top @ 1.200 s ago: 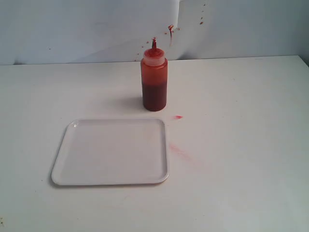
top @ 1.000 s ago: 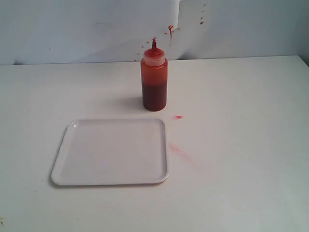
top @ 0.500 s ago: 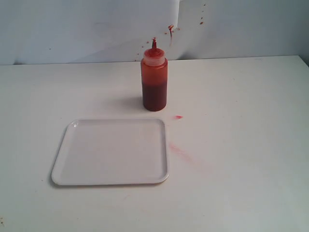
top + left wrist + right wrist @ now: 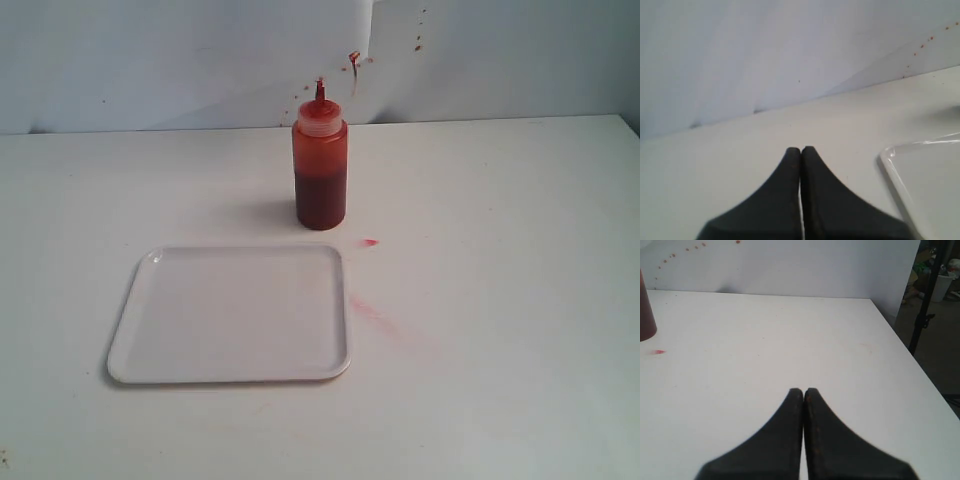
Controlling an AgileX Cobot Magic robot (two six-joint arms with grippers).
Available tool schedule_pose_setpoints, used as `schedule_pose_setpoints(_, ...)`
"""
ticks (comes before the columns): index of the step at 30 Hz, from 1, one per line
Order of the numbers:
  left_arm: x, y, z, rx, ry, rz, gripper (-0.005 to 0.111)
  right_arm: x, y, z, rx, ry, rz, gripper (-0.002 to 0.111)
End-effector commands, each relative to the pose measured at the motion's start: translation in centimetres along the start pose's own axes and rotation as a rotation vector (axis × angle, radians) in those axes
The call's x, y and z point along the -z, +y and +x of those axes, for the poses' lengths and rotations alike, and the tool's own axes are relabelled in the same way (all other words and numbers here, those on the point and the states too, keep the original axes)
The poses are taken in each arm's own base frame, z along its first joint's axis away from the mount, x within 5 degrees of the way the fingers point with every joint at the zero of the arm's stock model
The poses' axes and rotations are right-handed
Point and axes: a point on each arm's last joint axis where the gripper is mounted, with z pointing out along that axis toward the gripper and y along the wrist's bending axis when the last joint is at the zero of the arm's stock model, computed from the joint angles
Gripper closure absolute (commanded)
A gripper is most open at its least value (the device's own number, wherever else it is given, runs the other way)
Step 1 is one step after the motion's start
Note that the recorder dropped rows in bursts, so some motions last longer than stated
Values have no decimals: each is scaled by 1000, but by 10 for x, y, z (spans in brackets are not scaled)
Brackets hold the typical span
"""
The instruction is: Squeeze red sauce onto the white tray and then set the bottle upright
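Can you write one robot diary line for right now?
white tray: bare | bottle: upright, off the white tray, not held | left gripper: shut, empty | right gripper: shut, empty

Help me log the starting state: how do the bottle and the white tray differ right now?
The bottle stands upright; the tray lies flat. The bottle is see-through and tinted red; the tray is solid white, with no red blobs on it. The bottle is tall and narrow; the tray is broad and low. Both rest on the table, apart from each other.
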Motion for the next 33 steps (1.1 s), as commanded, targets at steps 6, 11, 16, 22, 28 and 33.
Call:
schedule_pose_setpoints(6, 7, -10, -33, -101, -385, 88, 107, 0, 0, 1, -7, -2, 8, 108)
schedule_pose_setpoints(11, 14, -14, -45, -83, -545, 140, 107, 0, 0, 1, -7, -2, 8, 108)
schedule_pose_setpoints(16, 24, -19, -58, 125, -702, 273, 107, 0, 0, 1, -7, -2, 8, 108)
schedule_pose_setpoints(22, 38, -23, -70, 287, -854, 432, 107, 0, 0, 1, -7, -2, 8, 108)
schedule_pose_setpoints(28, 40, -21, -72, 329, -890, 430, 107, 0, 0, 1, -7, -2, 8, 108)
schedule_pose_setpoints(33, 32, -14, -67, 424, -799, 361, 107, 0, 0, 1, -7, -2, 8, 108)
